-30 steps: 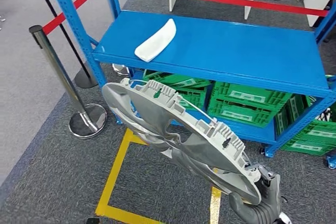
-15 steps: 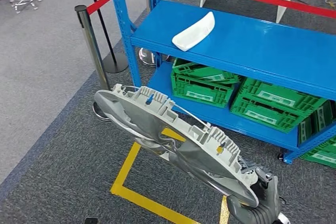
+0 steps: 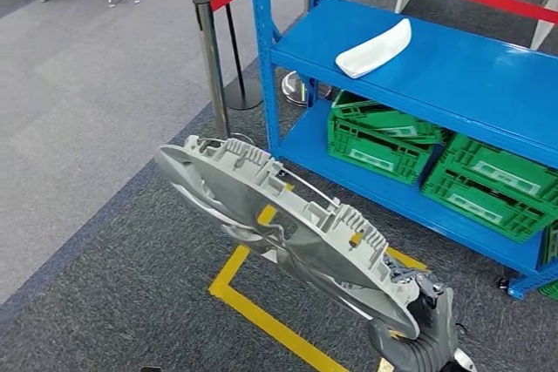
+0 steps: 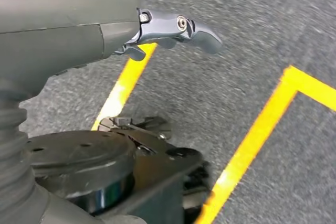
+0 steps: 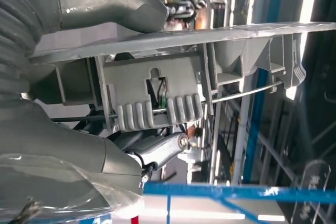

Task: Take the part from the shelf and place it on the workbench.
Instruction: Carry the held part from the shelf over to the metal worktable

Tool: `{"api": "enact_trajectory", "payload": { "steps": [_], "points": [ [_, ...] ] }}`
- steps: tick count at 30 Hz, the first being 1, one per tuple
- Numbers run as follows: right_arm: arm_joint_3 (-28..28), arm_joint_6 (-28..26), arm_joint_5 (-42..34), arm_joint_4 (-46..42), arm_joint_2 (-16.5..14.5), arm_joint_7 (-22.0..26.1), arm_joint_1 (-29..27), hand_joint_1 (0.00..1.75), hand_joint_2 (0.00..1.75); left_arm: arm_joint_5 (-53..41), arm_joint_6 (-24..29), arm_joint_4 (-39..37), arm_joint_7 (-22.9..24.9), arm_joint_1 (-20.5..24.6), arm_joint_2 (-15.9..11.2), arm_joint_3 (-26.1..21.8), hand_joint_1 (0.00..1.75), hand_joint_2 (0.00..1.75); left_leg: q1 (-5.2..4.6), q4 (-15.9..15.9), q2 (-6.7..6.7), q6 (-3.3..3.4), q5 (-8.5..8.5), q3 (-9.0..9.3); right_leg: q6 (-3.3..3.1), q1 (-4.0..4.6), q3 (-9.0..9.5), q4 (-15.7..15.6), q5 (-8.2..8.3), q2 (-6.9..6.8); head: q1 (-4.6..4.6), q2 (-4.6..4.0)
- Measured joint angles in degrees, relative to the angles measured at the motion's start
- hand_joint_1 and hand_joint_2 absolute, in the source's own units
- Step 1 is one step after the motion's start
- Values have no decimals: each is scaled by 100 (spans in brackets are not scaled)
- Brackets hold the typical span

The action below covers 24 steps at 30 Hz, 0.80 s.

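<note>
A long grey plastic part (image 3: 282,215) with ribs and clips on its back runs from the picture's lower right up toward the middle left in the head view, above the carpet. My right hand (image 3: 421,337) grips it at its near end. The right wrist view shows the same part (image 5: 158,95) clamped between the thick thumb and the darker fingers (image 5: 162,148) of my right hand (image 5: 79,9). My left hand (image 4: 118,30) hangs over the floor, fingers stretched out, with nothing in it.
The blue shelf (image 3: 473,84) stands at the right with a white curved part (image 3: 373,48) on its top board and green crates (image 3: 382,141) below. A steel stanchion (image 3: 212,67) with a red belt stands beside it. Yellow tape (image 3: 263,320) marks the grey carpet.
The whole view has swung left: shelf, crates and stanchion slid to the right in the picture. The grey part stays in my right hand at about the same spot.
</note>
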<state>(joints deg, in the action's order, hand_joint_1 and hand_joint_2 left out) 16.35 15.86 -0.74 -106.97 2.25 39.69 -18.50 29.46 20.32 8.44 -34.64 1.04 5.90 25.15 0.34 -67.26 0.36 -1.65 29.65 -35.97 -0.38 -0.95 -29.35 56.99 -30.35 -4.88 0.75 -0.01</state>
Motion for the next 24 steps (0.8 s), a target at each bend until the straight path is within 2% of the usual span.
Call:
{"api": "enact_trajectory", "payload": {
  "steps": [1, 2, 3, 4, 5, 6, 7, 8, 10, 11, 12, 13, 14, 15, 17, 19, 20, 21, 22, 24],
  "points": [
    [22, -10, 9, 1, 1, 0, 17, 175, 175, 18, -7, -7, -10, 3, -5, 5, 0, 175, -22, 430, 110, 30, -97, 279, 15, 6, -6, 3, 8, -62, -1, 0],
    [46, -22, 16, 2, 3, 0, 38, 175, 175, 36, -13, -14, -22, 7, -12, 7, 0, 175, -51, 769, 210, 74, -159, 480, 38, 11, -10, 3, 20, -121, -5, 0],
    [73, -31, 22, 5, 5, 0, 61, 175, 175, 58, -19, -22, -32, 11, -19, 9, 0, 175, -86, 979, 281, 120, -174, 589, 64, 14, -15, 2, 34, -176, -4, 0],
    [98, -38, 27, 9, 6, 0, 86, 175, 175, 82, -21, -34, -38, 11, -26, 10, 0, 175, -119, 1058, 301, 162, -160, 604, 95, 15, -21, -4, 52, -230, -3, 1],
    [122, -42, 32, 12, 8, 0, 112, 175, 175, 102, -20, -49, -41, 7, -32, 10, 0, 175, -134, 1086, 260, 206, -187, 575, 129, 10, -16, -17, 69, -278, 2, 1],
    [145, -43, 41, 15, 13, 0, 139, 175, 175, 121, -17, -61, -41, -1, -37, 10, 0, 175, -129, 1133, 210, 245, -222, 572, 160, 1, -26, -16, 53, -258, 4, 0],
    [165, -45, 51, 19, 19, 0, 161, 175, 175, 137, -14, -70, -41, -5, -43, 10, 0, 175, -118, 1181, 162, 288, -265, 573, 183, -7, -58, 32, -6, -150, 0, 0],
    [185, -51, 60, 24, 28, 0, 175, 175, 175, 154, -8, -75, -41, -2, -46, 11, 0, 175, -104, 1228, 111, 334, -312, 572, 197, -13, -137, 195, -132, 20, -13, -1],
    [214, -73, 71, 42, 54, 2, 174, 175, 175, 175, 6, -83, -41, 12, -45, 14, 0, 175, -98, 1245, -12, 394, -374, 528, 203, -16, -457, 897, -514, 372, -37, -1],
    [223, -84, 74, 52, 68, 2, 165, 175, 175, 183, 13, -88, -41, 18, -41, 16, 0, 175, -104, 1229, -81, 407, -391, 492, 207, -13, -638, 1302, -675, 451, -43, -2],
    [227, -92, 79, 63, 83, 1, 154, 175, 175, 184, 18, -95, -41, 18, -38, 20, 0, 175, -109, 1210, -158, 410, -403, 461, 211, -10, -762, 1574, -737, 479, -42, -1],
    [232, -94, 85, 74, 97, -2, 145, 175, 175, 185, 21, -102, -41, 14, -36, 24, 0, 175, -112, 1187, -235, 407, -413, 435, 212, -8, -793, 1643, -691, 487, -42, -1],
    [238, -96, 90, 81, 109, -4, 139, 175, 175, 185, 25, -108, -41, 9, -34, 28, 0, 175, -111, 1157, -313, 402, -417, 413, 211, -11, -700, 1458, -533, 498, -42, 0],
    [245, -99, 92, 85, 120, -5, 135, 175, 175, 186, 29, -113, -43, 5, -33, 33, 0, 175, -108, 1119, -392, 393, -418, 391, 206, -19, -522, 1104, -321, 543, -43, 1],
    [262, -112, 93, 83, 139, -2, 129, 175, 175, 187, 38, -119, -49, 7, -28, 43, 0, 175, -113, 1003, -537, 354, -404, 312, 195, -49, -177, 394, -72, 794, -37, 1],
    [273, -126, 99, 76, 155, 4, 108, 175, 175, 189, 51, -126, -58, 9, -26, 49, 0, 175, -104, 916, -663, 279, -415, 201, 180, -53, -66, 154, -67, 949, -40, 1],
    [279, -136, 108, 73, 159, 4, 96, 175, 175, 190, 58, -136, -62, 3, -25, 50, 0, 175, -92, 898, -727, 237, -436, 154, 159, -48, -67, 143, -55, 906, -43, 0],
    [286, -151, 117, 73, 164, 2, 90, 175, 175, 190, 65, -153, -64, -6, -29, 52, 0, 175, -81, 890, -740, 199, -450, 123, 126, -48, -70, 143, -32, 836, -53, 0],
    [296, -173, 124, 74, 168, -1, 87, 175, 175, 190, 73, -172, -67, -14, -27, 60, 0, 175, -83, 834, -664, 163, -413, 85, 90, -52, -75, 136, -8, 764, -40, -1],
    [317, -212, 126, 74, 173, 1, 72, 175, 175, 187, 93, -204, -76, -6, -25, 93, 0, 175, -83, 421, -364, 99, -139, -95, 44, -59, -80, 119, 22, 592, 6, 0]
  ]
}}
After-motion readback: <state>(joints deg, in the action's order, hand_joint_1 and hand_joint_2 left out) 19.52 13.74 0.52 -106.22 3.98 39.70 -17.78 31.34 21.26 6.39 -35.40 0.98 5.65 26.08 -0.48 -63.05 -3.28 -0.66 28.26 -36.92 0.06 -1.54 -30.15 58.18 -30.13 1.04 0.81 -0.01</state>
